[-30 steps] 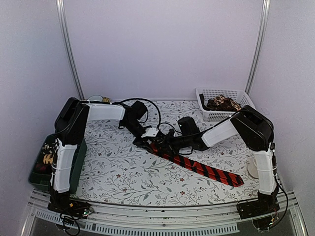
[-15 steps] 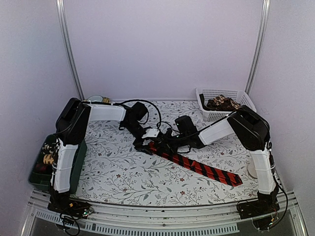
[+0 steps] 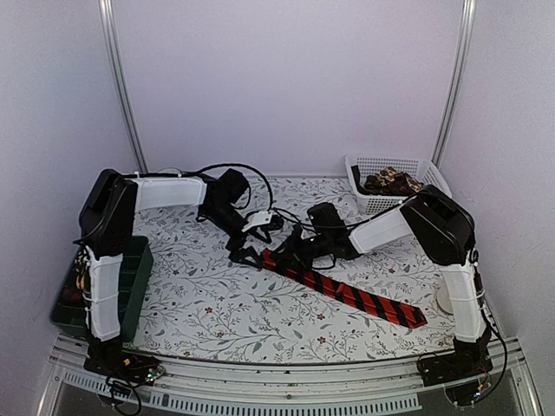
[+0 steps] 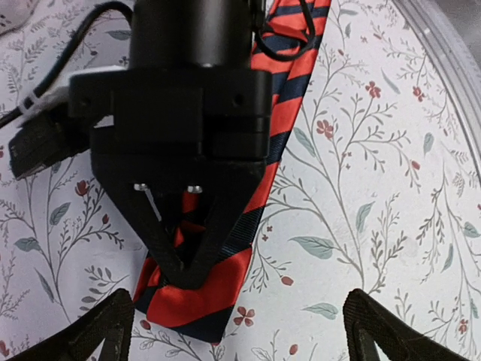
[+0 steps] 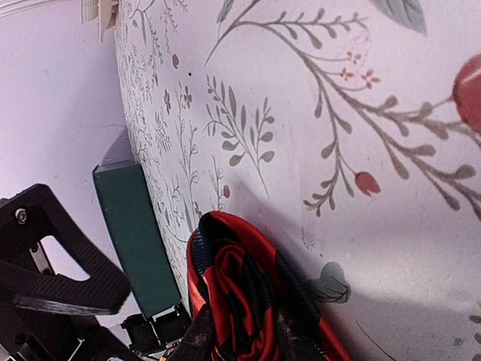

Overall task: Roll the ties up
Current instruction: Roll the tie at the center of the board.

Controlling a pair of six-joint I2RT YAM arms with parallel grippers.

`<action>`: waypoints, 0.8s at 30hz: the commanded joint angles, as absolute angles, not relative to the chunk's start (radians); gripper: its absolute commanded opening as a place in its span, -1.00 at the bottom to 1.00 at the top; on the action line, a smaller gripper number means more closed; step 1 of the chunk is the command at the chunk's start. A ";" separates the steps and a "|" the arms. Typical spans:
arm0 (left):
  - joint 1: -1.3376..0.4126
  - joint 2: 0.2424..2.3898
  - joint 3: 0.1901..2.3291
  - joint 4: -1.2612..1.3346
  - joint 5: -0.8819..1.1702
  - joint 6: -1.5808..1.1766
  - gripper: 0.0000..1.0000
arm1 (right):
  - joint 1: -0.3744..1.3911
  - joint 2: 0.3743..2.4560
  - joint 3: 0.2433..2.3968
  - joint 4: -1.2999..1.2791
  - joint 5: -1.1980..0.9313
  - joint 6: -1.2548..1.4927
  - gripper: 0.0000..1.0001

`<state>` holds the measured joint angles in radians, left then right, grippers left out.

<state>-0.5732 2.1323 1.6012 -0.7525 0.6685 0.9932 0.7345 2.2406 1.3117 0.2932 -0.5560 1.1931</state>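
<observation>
Green bin (image 3: 137, 270) sits at the left edge of the worktop. Left gripper (image 3: 244, 253) is low near the worktop centre, fingers (image 4: 98, 331) spread wide and holding nothing, just beside the narrow end of the red, dark-striped tie (image 3: 347, 295). Right gripper (image 4: 184, 265) faces it, jaws closed on that bunched, folded end. The rest of the tie lies flat, running diagonally toward the near right corner. White basket (image 3: 368, 163) at the far right corner contains brown-patterned fabric (image 3: 392, 182)
</observation>
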 commanded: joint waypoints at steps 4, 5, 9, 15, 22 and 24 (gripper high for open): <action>-0.500 2.080 1.577 -0.718 0.751 0.619 0.79 | 0.723 2.376 1.291 0.247 -0.549 1.172 -0.53; -0.486 2.095 1.582 -0.716 0.747 0.557 0.71 | 0.723 2.378 1.291 0.251 -0.549 1.171 -0.53; -0.420 2.182 1.571 -0.711 0.786 0.347 0.26 | 0.724 2.380 1.287 0.265 -0.554 1.173 -0.53; -0.388 2.189 1.427 -0.466 0.866 0.067 0.20 | 0.723 2.384 1.279 0.284 -0.558 1.180 -0.53; -0.396 2.208 1.359 -0.273 0.917 -0.172 0.09 | 0.723 2.395 1.272 0.298 -0.561 1.182 -0.54; -0.412 2.216 1.354 -0.268 0.910 -0.207 0.06 | 0.723 2.399 1.270 0.308 -0.566 1.185 -0.54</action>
